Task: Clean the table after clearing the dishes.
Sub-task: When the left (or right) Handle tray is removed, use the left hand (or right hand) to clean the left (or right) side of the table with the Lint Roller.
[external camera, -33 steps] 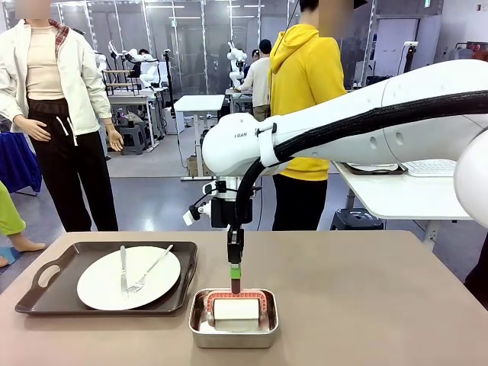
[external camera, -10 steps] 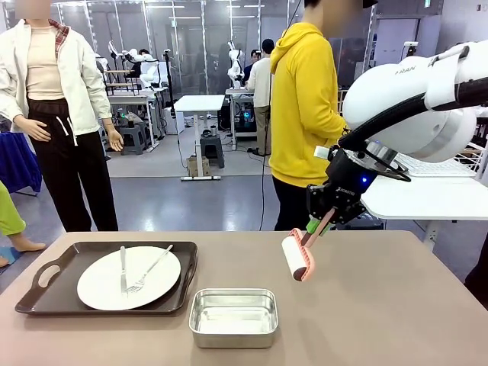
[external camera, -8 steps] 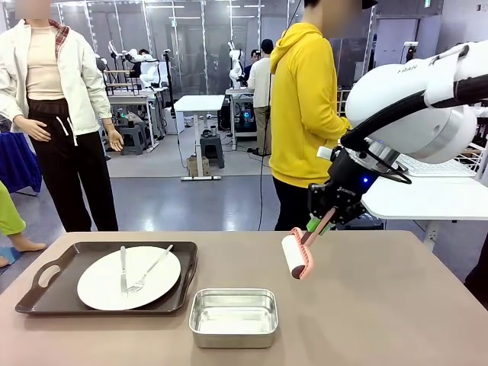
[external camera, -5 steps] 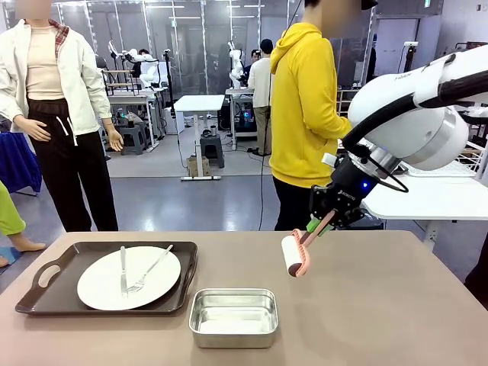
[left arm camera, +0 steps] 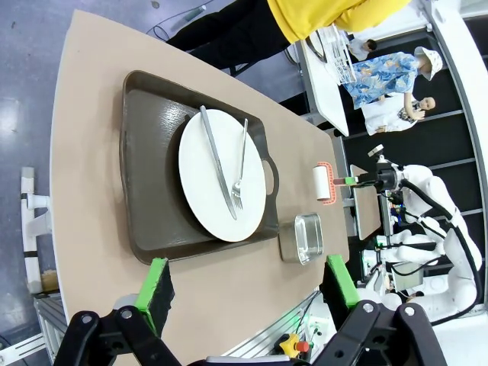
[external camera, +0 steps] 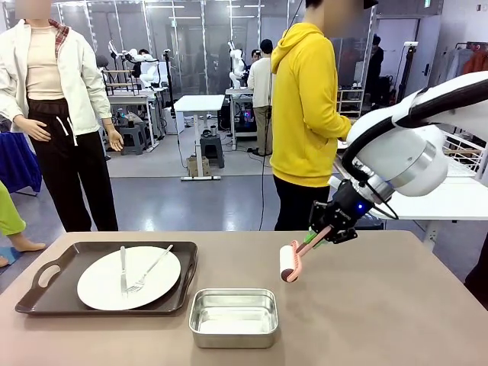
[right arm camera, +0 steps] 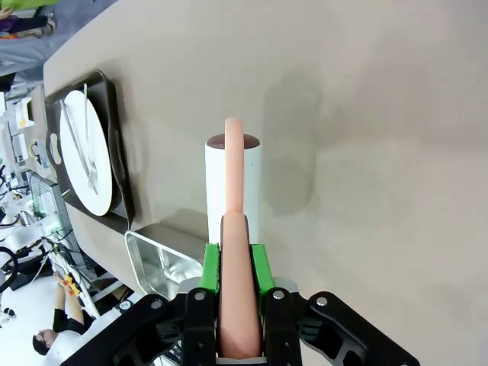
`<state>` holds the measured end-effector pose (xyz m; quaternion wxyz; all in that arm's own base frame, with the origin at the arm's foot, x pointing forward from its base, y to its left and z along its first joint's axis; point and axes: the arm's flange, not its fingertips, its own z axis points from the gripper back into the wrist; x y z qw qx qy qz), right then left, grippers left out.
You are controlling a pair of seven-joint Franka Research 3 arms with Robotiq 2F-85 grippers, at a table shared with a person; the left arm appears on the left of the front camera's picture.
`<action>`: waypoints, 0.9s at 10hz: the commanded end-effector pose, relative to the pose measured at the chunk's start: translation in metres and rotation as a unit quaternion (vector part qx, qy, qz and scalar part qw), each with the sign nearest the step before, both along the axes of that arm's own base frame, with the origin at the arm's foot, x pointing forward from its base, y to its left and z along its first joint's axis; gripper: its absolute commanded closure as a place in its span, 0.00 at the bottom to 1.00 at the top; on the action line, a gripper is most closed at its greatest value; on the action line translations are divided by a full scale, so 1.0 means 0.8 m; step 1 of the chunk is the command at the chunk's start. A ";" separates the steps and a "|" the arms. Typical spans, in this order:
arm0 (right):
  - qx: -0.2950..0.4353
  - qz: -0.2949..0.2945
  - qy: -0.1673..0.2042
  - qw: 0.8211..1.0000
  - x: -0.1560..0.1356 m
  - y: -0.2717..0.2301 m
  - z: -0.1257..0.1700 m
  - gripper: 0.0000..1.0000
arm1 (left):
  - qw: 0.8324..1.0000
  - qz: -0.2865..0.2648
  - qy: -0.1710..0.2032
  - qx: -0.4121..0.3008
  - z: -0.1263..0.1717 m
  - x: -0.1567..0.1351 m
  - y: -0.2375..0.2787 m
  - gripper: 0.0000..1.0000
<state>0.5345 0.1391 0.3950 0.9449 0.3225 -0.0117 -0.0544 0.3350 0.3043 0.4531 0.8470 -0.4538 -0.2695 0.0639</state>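
My right gripper (external camera: 318, 237) is shut on the pink handle of a white lint roller (external camera: 289, 263), which hangs tilted just over the brown table (external camera: 396, 313) right of centre. In the right wrist view, the green pads of the right gripper (right arm camera: 233, 263) clamp the handle, and the roller (right arm camera: 232, 179) throws a separate shadow on the tabletop. One of the dishes, a white plate (external camera: 128, 277) with fork and knife, rests on a dark tray (external camera: 46, 286) at the left. My left gripper (left arm camera: 245, 286) stands open, held up off to the side of the tray (left arm camera: 149, 191) and plate (left arm camera: 221, 174).
A small steel pan (external camera: 233, 316) sits near the table's front edge, between the tray and the roller. A person in a yellow hoodie (external camera: 305, 114) stands past the far edge, turned towards a white table (external camera: 427, 200) at the right. The table's right half is bare.
The roller has come out of the steel pan and swung right. Over the last second the right arm has carried it slightly left and lower towards the tabletop. The tray and plate have not moved.
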 end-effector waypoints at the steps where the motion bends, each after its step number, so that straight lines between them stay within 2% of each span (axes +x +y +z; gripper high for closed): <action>1: 0.020 -0.002 -0.031 0.999 0.010 -0.002 -0.017 0.79 | 1.000 -0.003 0.002 0.004 0.001 -0.004 0.002 0.00; 5: 0.022 -0.006 -0.023 0.999 0.011 -0.017 -0.060 0.79 | 1.000 -0.003 0.002 0.004 0.001 -0.004 0.002 0.00; 7: 0.026 -0.008 0.005 1.000 0.017 -0.030 -0.086 0.79 | 1.000 -0.003 0.002 0.004 0.001 -0.004 0.002 0.00; 9: 0.010 -0.023 0.007 1.000 0.023 -0.051 -0.100 0.79 | 1.000 -0.003 0.002 0.004 0.001 -0.004 0.002 0.00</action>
